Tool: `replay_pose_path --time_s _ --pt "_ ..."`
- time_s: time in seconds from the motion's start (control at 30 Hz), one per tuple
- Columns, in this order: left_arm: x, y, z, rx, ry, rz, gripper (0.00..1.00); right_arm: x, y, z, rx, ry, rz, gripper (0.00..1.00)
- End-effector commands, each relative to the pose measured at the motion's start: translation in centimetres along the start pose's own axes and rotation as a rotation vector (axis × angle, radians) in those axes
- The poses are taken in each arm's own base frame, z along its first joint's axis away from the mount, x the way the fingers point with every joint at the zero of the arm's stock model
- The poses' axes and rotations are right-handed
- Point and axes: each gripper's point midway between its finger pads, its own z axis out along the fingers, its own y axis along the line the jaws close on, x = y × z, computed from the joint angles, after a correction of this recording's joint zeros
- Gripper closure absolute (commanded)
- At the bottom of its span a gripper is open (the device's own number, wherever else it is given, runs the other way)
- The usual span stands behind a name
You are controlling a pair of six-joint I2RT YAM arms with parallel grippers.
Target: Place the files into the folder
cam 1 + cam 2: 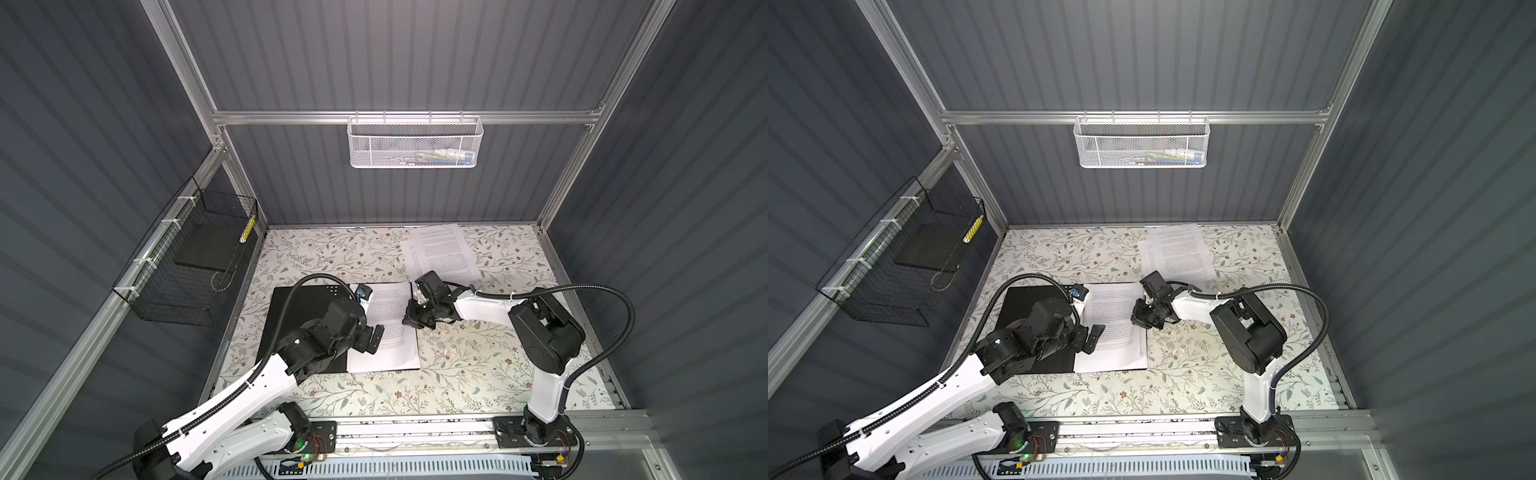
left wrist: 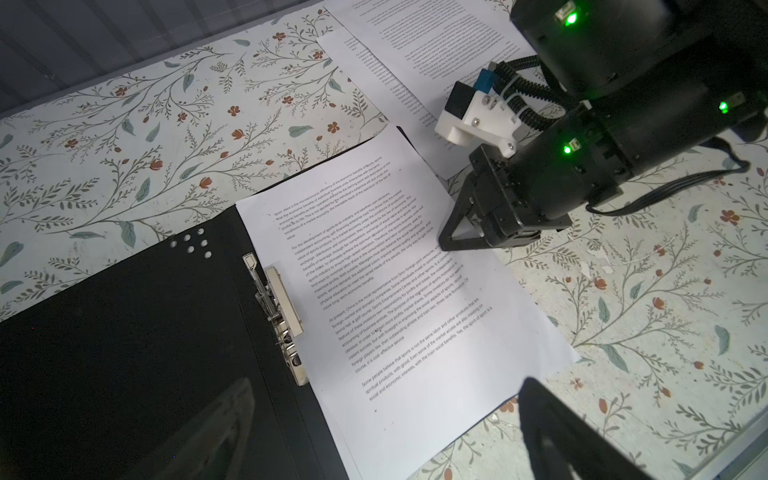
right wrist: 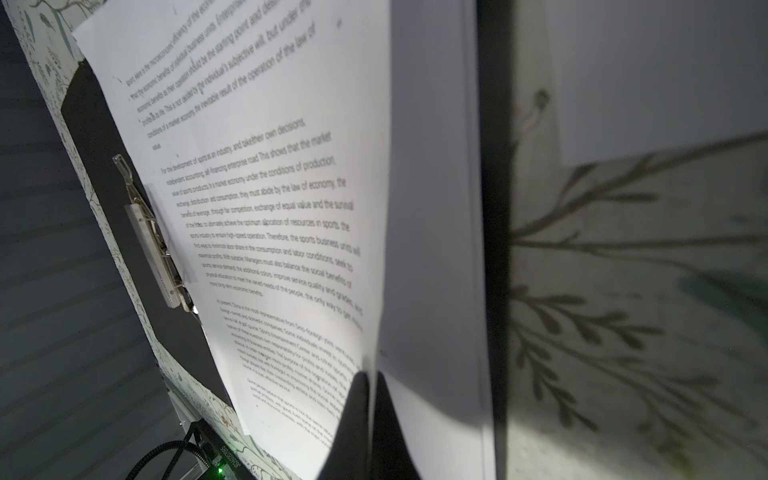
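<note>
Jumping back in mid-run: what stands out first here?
The open black folder lies left of centre, printed sheets on its right half. The right gripper pinches the top sheet by its right edge; the left gripper hangs open over its left side. More files lie at the back right.

Left arm stretched forward, left gripper (image 1: 371,338) jaws wide apart. Right arm folded inward, right gripper (image 1: 408,321) pinched on top sheet (image 3: 270,187).
</note>
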Motion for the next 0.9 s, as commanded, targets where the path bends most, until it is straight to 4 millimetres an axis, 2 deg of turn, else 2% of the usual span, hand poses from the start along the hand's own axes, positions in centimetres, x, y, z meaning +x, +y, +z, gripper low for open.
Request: replay_pose_path --time_s 0.0,0.53,0.7,0.87 --pt "-0.95 -0.09 -0.52 0.013 -0.013 -0.015 0.00 -0.28 0.68 0.68 -0.006 -0.004 0.006 1.00" --pt "-0.83 -0.26 -0.41 0.025 -0.005 -0.015 0.00 0.10 1.15 0.96 -0.011 0.000 0.008 1.00" --pt "-0.80 -0.27 -0.37 0.026 -0.003 -0.016 0.00 0.04 1.18 0.89 -0.011 -0.003 0.004 0.94" --pt "-0.72 -0.29 -0.25 0.028 0.002 -0.016 0.00 -0.06 1.40 0.36 -0.014 -0.019 -0.005 0.82"
